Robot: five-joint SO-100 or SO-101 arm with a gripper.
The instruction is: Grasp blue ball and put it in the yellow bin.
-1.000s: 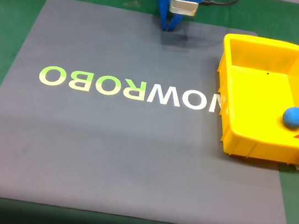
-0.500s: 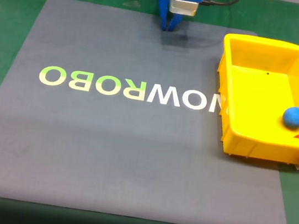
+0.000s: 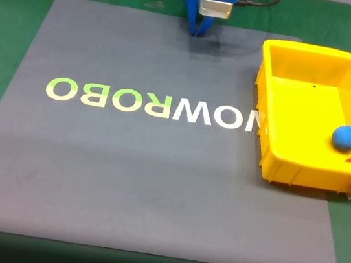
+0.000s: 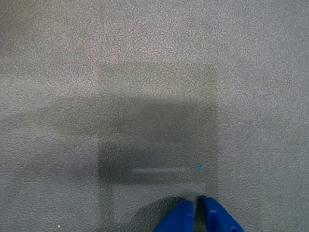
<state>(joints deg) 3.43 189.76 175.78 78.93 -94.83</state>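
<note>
Blue ball (image 3: 345, 138) lies inside the yellow bin (image 3: 264, 111), job apparently done.
Gripper (image 4: 197, 211), fingertips nearly together and empty, hangs parked over the grey mat (image 3: 123, 176).

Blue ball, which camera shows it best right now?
The fixed view: the blue ball lies whole in the near right corner of the yellow bin. The wrist view looks down at the grey mat past the hand, away from the ball.
</note>
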